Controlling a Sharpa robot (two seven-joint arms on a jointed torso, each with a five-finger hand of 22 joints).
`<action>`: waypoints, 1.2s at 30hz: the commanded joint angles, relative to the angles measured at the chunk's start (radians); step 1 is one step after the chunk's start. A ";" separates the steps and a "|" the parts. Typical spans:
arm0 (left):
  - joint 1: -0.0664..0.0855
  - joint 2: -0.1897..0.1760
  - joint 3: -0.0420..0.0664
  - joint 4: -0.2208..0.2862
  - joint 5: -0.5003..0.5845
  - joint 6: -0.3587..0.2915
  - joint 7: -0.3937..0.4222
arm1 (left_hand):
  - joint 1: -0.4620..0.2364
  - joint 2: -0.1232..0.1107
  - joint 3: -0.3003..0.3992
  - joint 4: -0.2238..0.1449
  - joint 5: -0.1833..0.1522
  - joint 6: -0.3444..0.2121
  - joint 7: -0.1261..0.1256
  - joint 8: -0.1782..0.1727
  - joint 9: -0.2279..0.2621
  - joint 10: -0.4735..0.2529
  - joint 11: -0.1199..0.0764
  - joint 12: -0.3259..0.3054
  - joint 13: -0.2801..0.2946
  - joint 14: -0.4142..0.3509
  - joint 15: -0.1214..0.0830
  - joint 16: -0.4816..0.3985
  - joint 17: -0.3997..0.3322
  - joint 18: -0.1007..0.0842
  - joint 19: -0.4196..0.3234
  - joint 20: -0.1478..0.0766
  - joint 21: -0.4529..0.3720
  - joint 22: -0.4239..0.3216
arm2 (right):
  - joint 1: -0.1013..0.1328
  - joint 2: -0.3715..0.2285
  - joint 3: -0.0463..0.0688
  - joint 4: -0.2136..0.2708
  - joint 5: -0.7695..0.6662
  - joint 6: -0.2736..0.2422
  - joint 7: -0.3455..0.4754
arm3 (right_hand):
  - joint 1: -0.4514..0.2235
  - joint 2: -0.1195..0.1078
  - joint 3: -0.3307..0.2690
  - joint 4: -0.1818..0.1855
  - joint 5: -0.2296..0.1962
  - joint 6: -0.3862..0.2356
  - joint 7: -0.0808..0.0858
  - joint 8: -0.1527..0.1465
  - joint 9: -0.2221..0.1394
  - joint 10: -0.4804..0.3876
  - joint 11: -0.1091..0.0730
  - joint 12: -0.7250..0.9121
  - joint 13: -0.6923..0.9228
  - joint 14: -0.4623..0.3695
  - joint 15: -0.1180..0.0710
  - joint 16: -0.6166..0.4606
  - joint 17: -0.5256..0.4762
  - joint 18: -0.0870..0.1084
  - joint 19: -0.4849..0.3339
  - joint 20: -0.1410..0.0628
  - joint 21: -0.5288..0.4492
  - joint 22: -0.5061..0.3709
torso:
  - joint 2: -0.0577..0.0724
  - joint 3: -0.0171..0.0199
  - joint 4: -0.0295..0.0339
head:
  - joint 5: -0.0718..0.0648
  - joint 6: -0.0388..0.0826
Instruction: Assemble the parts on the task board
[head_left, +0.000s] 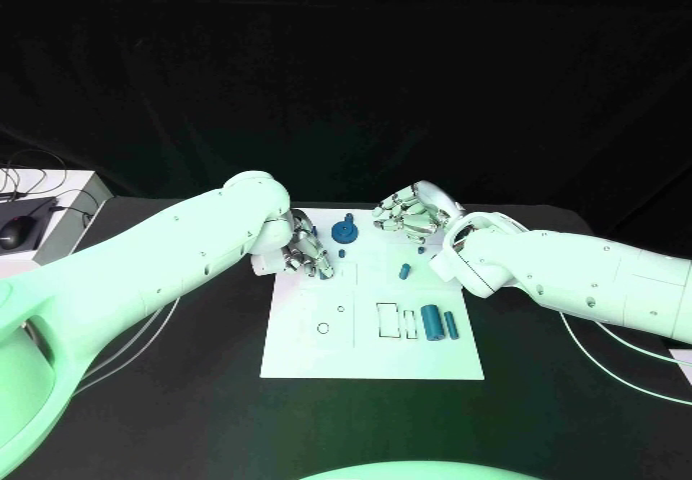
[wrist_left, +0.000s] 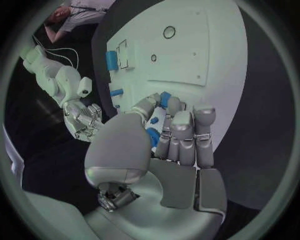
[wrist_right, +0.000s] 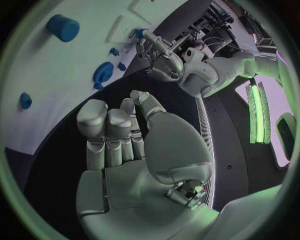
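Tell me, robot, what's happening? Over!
Left robot hand holds a small blue part over the task board. Right robot hand hovers, holding nothing. Big blue gear between them. Nothing blocking.

I can read no text, label, brand or number anywhere in my views. The only marks I see are plain outlines drawn on the board (head_left: 368, 350): two rectangles (head_left: 387, 320) and two small circles (head_left: 325, 327), with no lettering beside them. My left wrist view shows the same outlines, again with no writing.
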 joint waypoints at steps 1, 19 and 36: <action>0.001 0.007 -0.002 -0.004 0.006 -0.006 -0.012 | 0.003 0.010 0.019 -0.036 0.001 0.067 -0.063 0.001 0.022 0.048 -0.041 -0.005 0.004 0.006 0.000 -0.005 0.003 -0.013 0.005 -0.004 0.005 0.002 | 0.000 0.001 0.000 0.003 -0.011 0.013 0.004 | 0.002 0.001 0.006 0.002 0.003 0.006 0.000 -0.006 -0.001 -0.006 -0.001 0.002 -0.001 0.000 0.001 -0.004 0.002 0.004 0.062 -0.004 0.004 0.104 | 0.002 0.0004 -0.0003 | -0.001 -0.001; -0.001 0.019 -0.008 -0.014 0.003 -0.027 -0.025 | 0.000 0.032 -0.016 -0.028 0.003 0.075 -0.070 0.001 0.033 0.060 -0.045 -0.011 0.020 0.012 -0.003 -0.006 0.012 -0.017 0.015 -0.007 0.021 0.015 | 0.001 0.001 0.000 0.010 -0.013 0.013 0.004 | 0.003 0.000 0.010 0.000 0.003 0.006 0.000 -0.007 -0.002 -0.006 0.000 0.001 -0.002 0.000 0.001 -0.004 0.001 0.004 0.061 -0.004 0.003 0.104 | -0.001 0.0003 0.0003 | -0.004 -0.006; -0.004 0.024 -0.011 -0.019 -0.009 -0.070 -0.027 | -0.034 0.071 -0.010 0.004 0.004 0.086 -0.082 0.025 0.065 0.080 -0.054 -0.005 0.025 0.016 -0.011 0.006 0.000 -0.028 0.036 -0.019 0.058 0.043 | 0.001 0.000 0.000 0.010 -0.013 0.015 0.003 | 0.003 0.000 0.010 0.000 0.003 0.006 0.000 -0.007 -0.002 -0.006 0.000 0.001 -0.002 0.000 0.001 -0.004 0.001 0.004 0.061 -0.004 0.003 0.104 | -0.002 0.0008 0.0005 | -0.006 -0.007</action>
